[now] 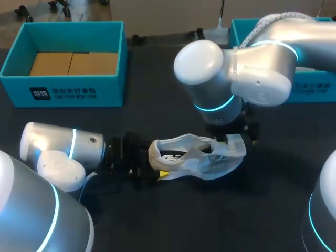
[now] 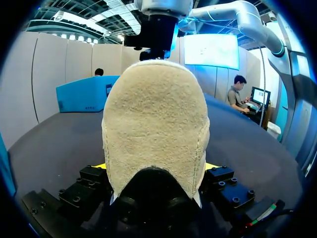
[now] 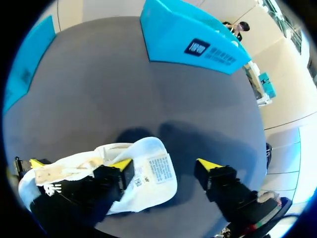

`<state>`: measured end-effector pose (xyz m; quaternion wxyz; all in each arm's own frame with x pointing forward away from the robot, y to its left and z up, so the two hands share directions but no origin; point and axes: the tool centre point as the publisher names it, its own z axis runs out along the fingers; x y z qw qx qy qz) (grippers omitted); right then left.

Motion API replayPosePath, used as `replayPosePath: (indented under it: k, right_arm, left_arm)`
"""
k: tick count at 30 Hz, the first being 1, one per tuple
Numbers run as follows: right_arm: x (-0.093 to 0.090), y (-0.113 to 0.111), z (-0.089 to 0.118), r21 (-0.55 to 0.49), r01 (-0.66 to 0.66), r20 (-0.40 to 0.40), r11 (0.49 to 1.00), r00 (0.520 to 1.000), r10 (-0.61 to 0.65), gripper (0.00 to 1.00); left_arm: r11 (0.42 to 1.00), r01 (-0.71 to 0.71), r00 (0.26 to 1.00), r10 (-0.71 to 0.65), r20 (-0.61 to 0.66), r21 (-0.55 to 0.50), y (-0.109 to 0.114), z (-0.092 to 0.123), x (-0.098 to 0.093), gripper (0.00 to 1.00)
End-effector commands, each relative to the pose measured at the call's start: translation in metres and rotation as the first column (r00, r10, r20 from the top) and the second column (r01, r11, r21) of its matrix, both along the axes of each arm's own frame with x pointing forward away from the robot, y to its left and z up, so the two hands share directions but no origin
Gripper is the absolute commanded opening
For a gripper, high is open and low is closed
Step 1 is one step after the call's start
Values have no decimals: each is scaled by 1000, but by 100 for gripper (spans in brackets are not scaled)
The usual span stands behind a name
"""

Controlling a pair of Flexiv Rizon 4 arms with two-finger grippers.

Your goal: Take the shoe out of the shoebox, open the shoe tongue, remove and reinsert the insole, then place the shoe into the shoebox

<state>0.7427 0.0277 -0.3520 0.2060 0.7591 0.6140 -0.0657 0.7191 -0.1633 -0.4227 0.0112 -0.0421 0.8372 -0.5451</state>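
A white mesh shoe stands upright on the dark table, heel toward my left arm. My left gripper has the heel between its fingers. In the left wrist view the fuzzy beige heel lining fills the whole gap, and both fingers press its sides. My right gripper hangs over the front of the shoe. Its yellow-tipped fingers stand wide apart, so the right gripper is open. The shoe's tongue with its white label rests against one finger, and the other is clear of it.
An open teal shoebox with brown paper inside stands at the back left. A second teal box sits at the back right, partly behind my right arm. Bare dark table lies in front of the shoe.
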Motion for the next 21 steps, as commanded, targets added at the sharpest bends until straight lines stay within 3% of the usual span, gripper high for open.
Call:
replayPosePath:
  k: [1,10,21]
  right_arm:
    - [-1,8,11,-16,-7,16,1000,1000,7,100]
    - [4,24,40,-42,-95,51,995,994,97,100]
    - [14,63,106,-183,-322,75,929,938,340,100]
  left_arm:
    - [1000,1,1000,-1,0,3,0,0,0,0]
    - [1000,1,1000,-1,0,3,0,0,0,0]
    - [1000,1,1000,-1,0,3,0,0,0,0]
